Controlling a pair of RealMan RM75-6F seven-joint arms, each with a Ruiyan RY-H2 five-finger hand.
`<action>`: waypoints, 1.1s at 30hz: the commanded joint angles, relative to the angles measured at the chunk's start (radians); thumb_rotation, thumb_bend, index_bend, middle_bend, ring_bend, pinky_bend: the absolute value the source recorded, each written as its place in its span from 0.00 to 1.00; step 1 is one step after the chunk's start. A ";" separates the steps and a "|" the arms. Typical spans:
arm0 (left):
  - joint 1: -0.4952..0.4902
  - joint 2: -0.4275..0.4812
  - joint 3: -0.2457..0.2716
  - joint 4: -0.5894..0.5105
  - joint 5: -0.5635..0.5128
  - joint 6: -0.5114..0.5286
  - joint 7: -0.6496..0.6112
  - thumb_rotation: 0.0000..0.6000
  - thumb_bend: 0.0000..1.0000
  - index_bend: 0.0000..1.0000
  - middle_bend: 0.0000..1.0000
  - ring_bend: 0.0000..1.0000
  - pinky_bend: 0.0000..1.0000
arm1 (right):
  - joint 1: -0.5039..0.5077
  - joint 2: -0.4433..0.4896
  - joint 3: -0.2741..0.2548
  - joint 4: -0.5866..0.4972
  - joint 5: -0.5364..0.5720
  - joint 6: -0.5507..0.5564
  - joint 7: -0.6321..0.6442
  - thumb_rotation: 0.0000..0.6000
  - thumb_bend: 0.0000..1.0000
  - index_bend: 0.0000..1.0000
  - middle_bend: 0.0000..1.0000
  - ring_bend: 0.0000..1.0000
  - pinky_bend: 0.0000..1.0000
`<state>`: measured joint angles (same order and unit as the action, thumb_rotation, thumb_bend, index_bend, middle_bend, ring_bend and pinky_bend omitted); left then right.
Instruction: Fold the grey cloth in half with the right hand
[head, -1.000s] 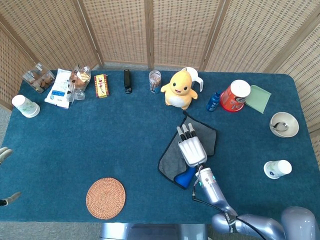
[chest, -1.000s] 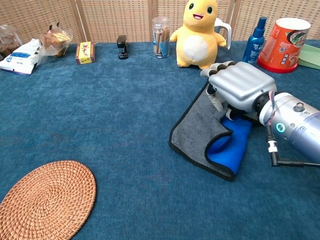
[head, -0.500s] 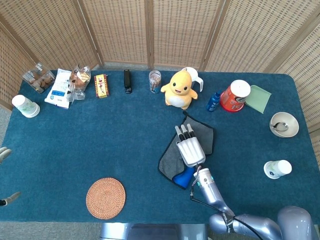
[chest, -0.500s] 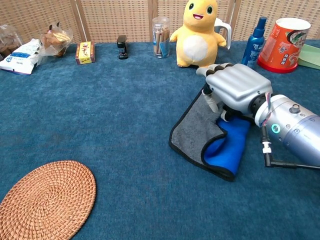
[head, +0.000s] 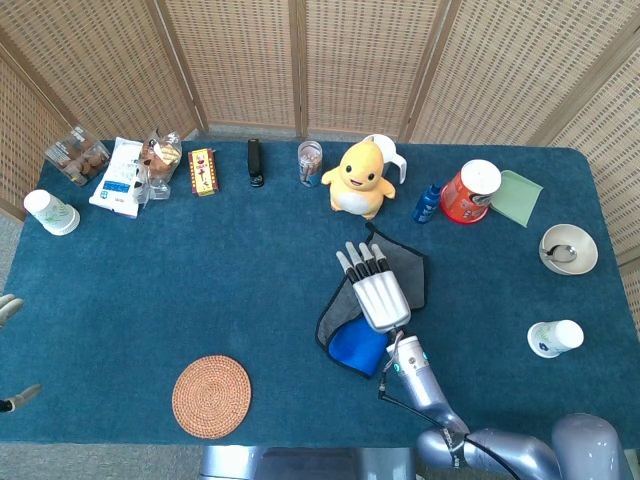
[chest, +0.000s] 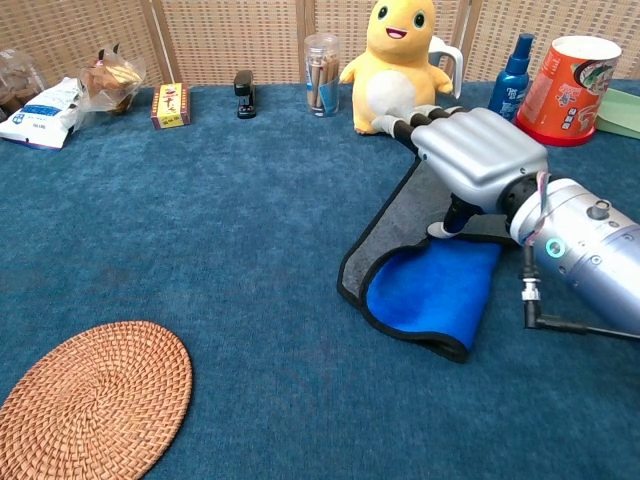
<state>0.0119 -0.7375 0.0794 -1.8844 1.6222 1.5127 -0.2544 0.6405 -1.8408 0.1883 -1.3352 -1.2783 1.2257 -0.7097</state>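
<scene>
So the grey cloth (head: 398, 272) lies on the blue table (head: 200, 290) right of center, just in front of the yellow plush duck (head: 357, 178), and its near edge is flipped over so the bright blue underside shows in a wide patch at the front. The right hand (chest: 470, 150) hangs over the cloth palm down with the fingers (head: 360, 262) stretched out flat and slightly fanned, pointing toward the duck. In the chest view the thumb reaches down to the cloth right at the blue flap's far edge, but I can't tell whether it's pinching the fabric or just touching it. The left hand (head: 8, 305) barely peeks in at the left edge of the head view, too little to read its fingers. A round woven coaster (head: 211, 396) sits near the front left, well apart from the cloth, and a red cup (head: 470, 190) and blue spray bottle (head: 427, 203) stand at the back right.
</scene>
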 joint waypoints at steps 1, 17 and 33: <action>-0.001 0.000 0.000 0.000 -0.001 -0.003 0.000 1.00 0.12 0.00 0.00 0.00 0.00 | -0.005 0.015 -0.011 -0.012 -0.018 0.002 0.016 1.00 0.00 0.00 0.01 0.07 0.19; -0.001 0.001 0.004 -0.003 0.010 -0.002 0.002 1.00 0.12 0.00 0.00 0.00 0.00 | -0.073 0.095 -0.136 -0.130 -0.164 0.057 0.058 1.00 0.00 0.00 0.00 0.07 0.19; -0.005 0.003 0.003 0.002 0.003 -0.007 -0.013 1.00 0.12 0.00 0.00 0.00 0.00 | -0.038 -0.029 -0.073 -0.036 -0.131 -0.010 0.009 1.00 0.00 0.00 0.00 0.07 0.19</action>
<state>0.0067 -0.7350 0.0830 -1.8832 1.6262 1.5052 -0.2659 0.5990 -1.8657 0.1109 -1.3754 -1.4121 1.2188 -0.6998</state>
